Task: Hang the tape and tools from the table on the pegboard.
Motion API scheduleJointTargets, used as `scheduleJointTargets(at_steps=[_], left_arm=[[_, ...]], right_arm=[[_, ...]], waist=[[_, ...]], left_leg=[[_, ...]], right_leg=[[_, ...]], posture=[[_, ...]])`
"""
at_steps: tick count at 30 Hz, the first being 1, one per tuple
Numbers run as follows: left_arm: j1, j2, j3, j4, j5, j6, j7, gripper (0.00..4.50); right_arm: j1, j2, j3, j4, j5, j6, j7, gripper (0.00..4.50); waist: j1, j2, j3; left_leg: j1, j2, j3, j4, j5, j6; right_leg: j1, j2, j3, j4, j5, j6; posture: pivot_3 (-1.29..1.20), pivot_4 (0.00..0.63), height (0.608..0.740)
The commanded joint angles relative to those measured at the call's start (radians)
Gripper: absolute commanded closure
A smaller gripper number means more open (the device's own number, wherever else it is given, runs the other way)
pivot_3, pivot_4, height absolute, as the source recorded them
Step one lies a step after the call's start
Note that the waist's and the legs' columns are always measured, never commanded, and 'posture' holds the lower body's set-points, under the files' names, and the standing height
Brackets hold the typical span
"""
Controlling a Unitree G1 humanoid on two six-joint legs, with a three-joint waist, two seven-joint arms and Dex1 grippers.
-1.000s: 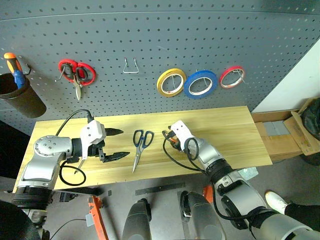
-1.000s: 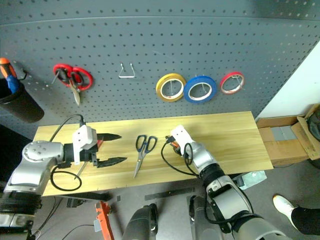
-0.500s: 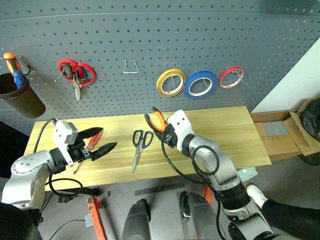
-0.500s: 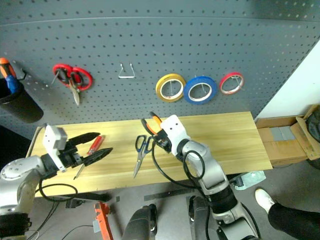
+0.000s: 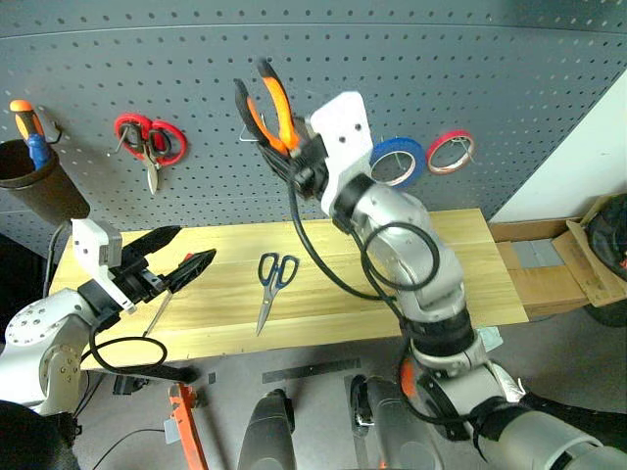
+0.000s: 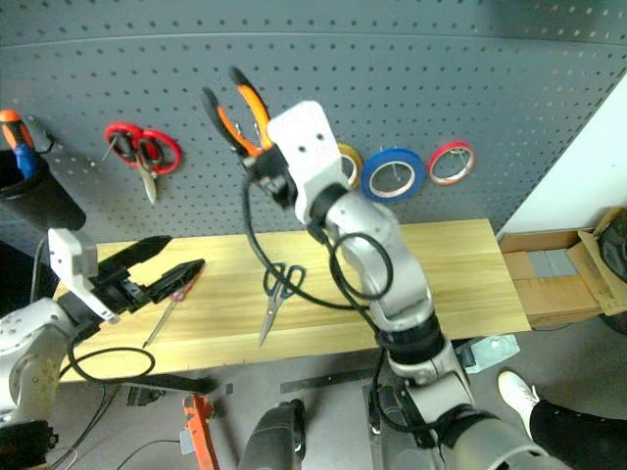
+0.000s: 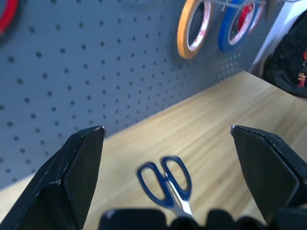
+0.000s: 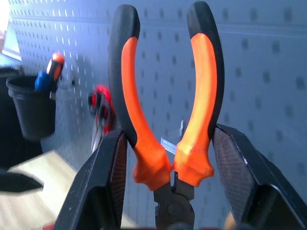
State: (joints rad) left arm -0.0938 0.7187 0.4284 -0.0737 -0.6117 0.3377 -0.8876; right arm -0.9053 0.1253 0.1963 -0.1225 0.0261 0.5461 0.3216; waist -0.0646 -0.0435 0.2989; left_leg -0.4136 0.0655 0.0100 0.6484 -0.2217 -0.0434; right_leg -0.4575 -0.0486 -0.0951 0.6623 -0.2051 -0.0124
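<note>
My right gripper (image 5: 294, 159) is shut on the orange-and-black pliers (image 5: 266, 110) and holds them high in front of the pegboard (image 5: 509, 59), handles up (image 8: 165, 105). They are close to a bare wire hook (image 5: 245, 135). The blue tape (image 6: 392, 174) hangs on the pegboard just right of that gripper. On the table (image 5: 441, 255) lie the dark-blue-handled scissors (image 5: 270, 278), also seen between my left fingers (image 7: 165, 179). The red-handled screwdriver (image 6: 182, 286) lies at the left. My left gripper (image 5: 193, 245) stands open over the screwdriver with nothing between its fingers.
Red-handled scissors (image 5: 147, 147) and a red tape ring (image 5: 453, 150) hang on the pegboard, with a yellow ring (image 7: 194, 28) beside the blue one. A black cup (image 5: 29, 186) holding an orange-and-blue screwdriver hangs far left. Cardboard boxes (image 5: 558, 269) lie right of the table.
My right gripper lifted the pliers from the table up to the pegboard and a little left. My left gripper drew back to the left, rose slightly and turned, staying open.
</note>
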Motion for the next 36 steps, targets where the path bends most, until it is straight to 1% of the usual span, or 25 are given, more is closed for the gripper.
scheduleJointTargets(at_steps=[1, 6, 10, 20, 23, 27, 29, 36], left_arm=[[-0.007, 0.018, 0.025, -0.043, 0.012, -0.031, 0.008, 0.00], [-0.047, 0.031, 0.020, -0.023, 0.033, -0.053, 0.008, 0.00], [-0.085, 0.033, -0.002, -0.022, 0.045, -0.053, 0.007, 0.00], [-0.077, 0.029, -0.014, -0.063, 0.040, -0.039, 0.006, 0.00], [-0.071, 0.030, -0.014, -0.072, 0.038, -0.036, 0.007, 0.00], [-0.066, 0.031, -0.012, -0.072, 0.039, -0.038, 0.003, 0.00], [-0.067, 0.031, -0.015, -0.066, 0.042, -0.043, -0.001, 0.00], [-0.083, 0.026, -0.031, -0.049, 0.048, -0.052, -0.007, 0.00]], right_arm=[[-0.128, 0.030, -0.038, 0.112, 0.030, -0.140, -0.005, 2.23], [-0.264, 0.044, -0.066, 0.310, 0.043, -0.290, 0.001, 2.23], [-0.392, 0.048, -0.094, 0.514, 0.049, -0.454, 0.001, 2.23], [-0.555, 0.044, -0.131, 0.901, 0.030, -0.767, -0.011, 2.23], [-0.569, 0.036, -0.136, 0.983, 0.024, -0.829, -0.010, 2.23], [-0.562, 0.025, -0.131, 1.041, 0.006, -0.878, -0.014, 2.23], [-0.550, 0.019, -0.129, 1.048, -0.003, -0.889, -0.016, 2.23], [-0.493, -0.003, -0.125, 1.030, -0.038, -0.902, -0.033, 2.23]], waist=[[0.003, 0.001, 0.002], [0.018, 0.002, 0.012], [0.030, 0.004, 0.030], [0.039, 0.004, 0.062], [0.041, 0.004, 0.066], [0.041, 0.004, 0.072], [0.041, 0.004, 0.074], [0.048, 0.004, 0.077]], left_leg=[[0.000, 0.000, 0.001, -0.001, 0.000, 0.000], [-0.001, 0.000, 0.001, -0.003, 0.000, 0.000], [-0.001, 0.000, 0.003, -0.003, 0.000, 0.000], [-0.005, 0.000, 0.004, -0.005, 0.000, 0.000], [-0.008, 0.000, 0.004, -0.005, 0.000, 0.000], [-0.010, 0.000, 0.005, -0.006, 0.000, 0.000], [-0.013, 0.000, 0.005, -0.005, 0.000, 0.000], [-0.013, 0.000, 0.005, -0.005, 0.000, -0.001]], right_leg=[[0.000, 0.000, 0.001, 0.000, 0.000, 0.000], [-0.002, 0.000, 0.001, -0.002, -0.001, -0.001], [-0.002, 0.000, 0.001, -0.002, -0.001, -0.002], [-0.006, -0.001, 0.002, -0.003, -0.001, -0.002], [-0.010, -0.001, 0.002, -0.003, -0.001, -0.002], [-0.013, -0.001, 0.002, -0.002, -0.001, -0.003], [-0.017, -0.002, 0.002, 0.000, -0.001, -0.003], [-0.017, -0.002, 0.002, 0.000, -0.001, -0.002]], posture=[[-0.07, 0.324, 0.740], [-0.04, 0.351, 0.740], [-0.02, 0.374, 0.740], [0.03, 0.391, 0.740], [0.04, 0.393, 0.740], [0.03, 0.393, 0.740], [0.03, 0.393, 0.740], [0.02, 0.388, 0.740]])
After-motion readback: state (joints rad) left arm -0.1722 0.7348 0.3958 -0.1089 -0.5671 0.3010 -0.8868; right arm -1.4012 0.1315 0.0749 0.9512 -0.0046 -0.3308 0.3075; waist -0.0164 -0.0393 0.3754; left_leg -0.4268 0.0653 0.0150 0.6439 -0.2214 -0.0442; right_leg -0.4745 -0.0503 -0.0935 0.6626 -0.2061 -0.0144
